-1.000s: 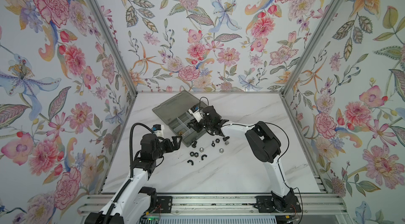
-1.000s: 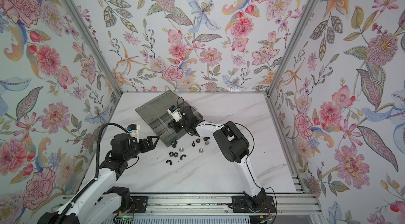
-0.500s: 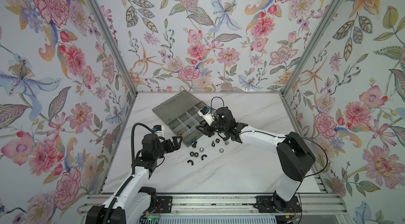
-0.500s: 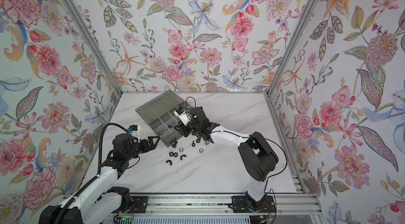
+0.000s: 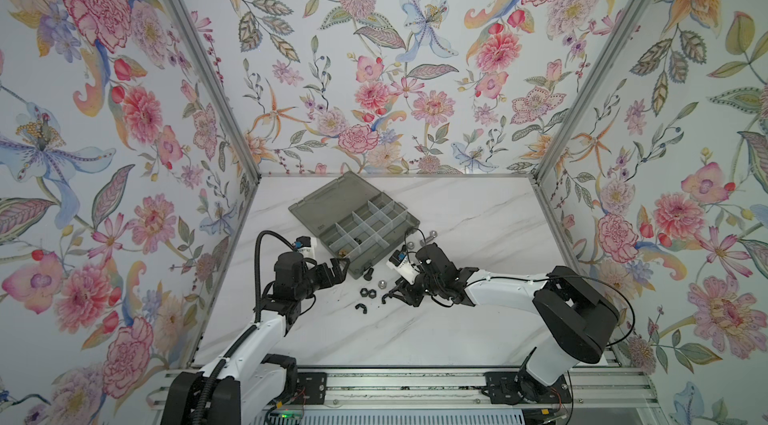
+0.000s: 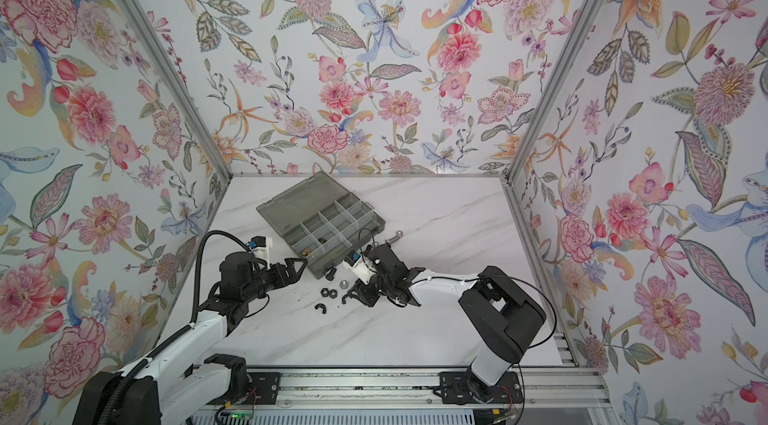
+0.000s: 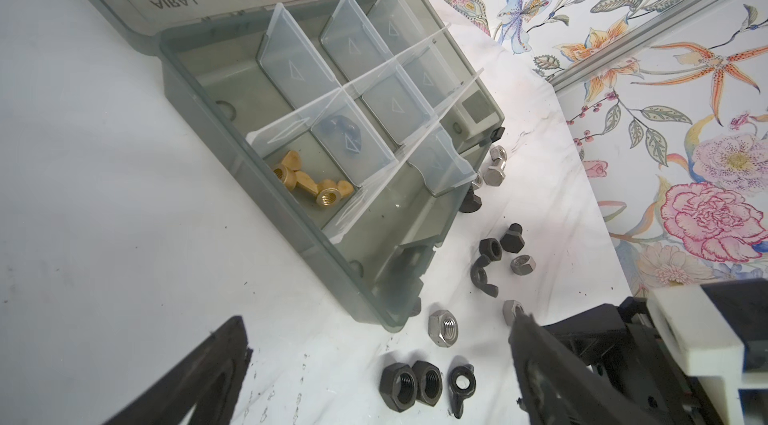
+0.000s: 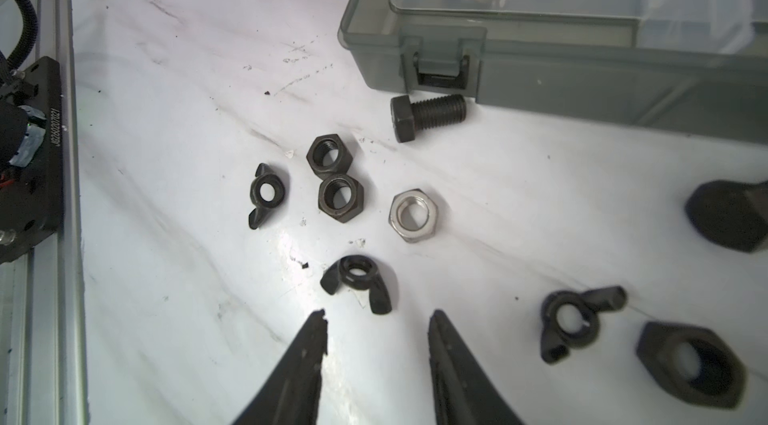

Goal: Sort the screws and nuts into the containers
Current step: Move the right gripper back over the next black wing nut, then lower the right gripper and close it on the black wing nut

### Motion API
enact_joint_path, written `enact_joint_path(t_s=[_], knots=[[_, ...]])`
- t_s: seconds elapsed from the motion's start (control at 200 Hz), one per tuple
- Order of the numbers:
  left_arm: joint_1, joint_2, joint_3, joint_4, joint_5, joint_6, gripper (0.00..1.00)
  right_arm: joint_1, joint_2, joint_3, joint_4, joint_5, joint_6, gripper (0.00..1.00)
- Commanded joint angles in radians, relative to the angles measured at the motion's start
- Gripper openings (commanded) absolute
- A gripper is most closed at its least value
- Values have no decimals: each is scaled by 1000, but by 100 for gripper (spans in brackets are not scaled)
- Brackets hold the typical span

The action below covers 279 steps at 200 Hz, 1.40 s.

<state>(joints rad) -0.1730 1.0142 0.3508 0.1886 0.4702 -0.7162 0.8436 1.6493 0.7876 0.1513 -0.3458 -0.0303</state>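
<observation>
the smoky-grey box (image 8: 582, 82) lay open on the white table (image 5: 457, 211), its lid flat beside it. two brass wing nuts (image 7: 311, 184) sat in a corner compartment of the box. a dark piece (image 7: 345, 136) lay in the next compartment, blurred behind a clear divider.

outside the box, a black bolt (image 8: 428, 115) lay just beside the latch wall. a little further out from that wall sat two black hex nuts (image 8: 334, 178) touching each other, with a silver nut (image 8: 413, 215) near them. a black wing nut (image 8: 357, 281) lay further out again.

the right jaws hung partly open and empty, their tips just short of that wing nut. the left jaws stood wide open and empty near the box's front corner. a silver bolt (image 7: 494, 169) lay by the far end of the latch wall.
</observation>
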Motion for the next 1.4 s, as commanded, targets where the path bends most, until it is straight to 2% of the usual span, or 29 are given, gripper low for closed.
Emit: enact_joint_path(t_s=[0.0, 0.345, 0.535, 0.856, 1.391], knots=[[-11, -3, 1, 25, 21, -11, 99, 20, 20, -11, 34, 29, -25, 43], [-11, -27, -3, 0, 13, -5, 99, 34, 77, 7, 28, 52, -78, 43], [-11, -33, -6, -6, 7, -3, 99, 55, 49, -7, 55, 57, -76, 44], [-11, -34, -16, 5, 12, 1, 99, 148, 33, -47, 252, 138, 43, 44], [-11, -34, -19, 8, 16, 3, 99, 222, 155, -29, 382, 231, 119, 40]])
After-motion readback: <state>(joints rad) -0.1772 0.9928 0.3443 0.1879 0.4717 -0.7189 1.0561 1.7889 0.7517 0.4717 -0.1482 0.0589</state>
